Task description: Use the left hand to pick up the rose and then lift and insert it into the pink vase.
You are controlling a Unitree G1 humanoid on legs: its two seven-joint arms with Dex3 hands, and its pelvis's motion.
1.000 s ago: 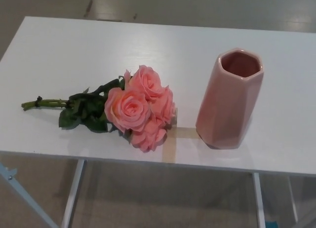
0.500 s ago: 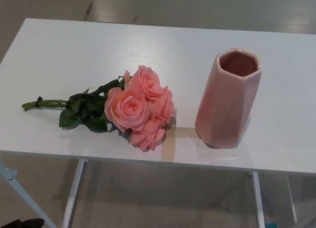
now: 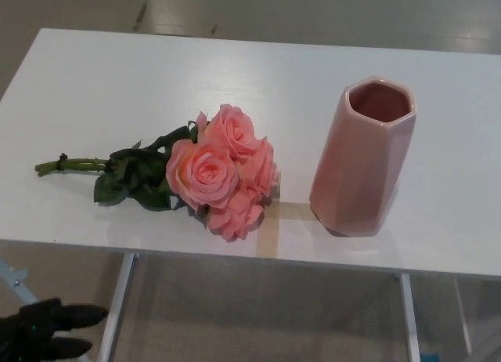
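The rose (image 3: 205, 170) lies flat on the white surface (image 3: 258, 80), just left of the upright pink vase (image 3: 362, 158) and apart from it. Its long axis runs roughly sideways: blooms toward the vase, green stem tip pointing away to the left. The left robot hand (image 3: 43, 331) shows below the surface's near edge, down and left of the rose, fingers apart and holding nothing. The stem end is the part nearest it. The right robot hand is out of view.
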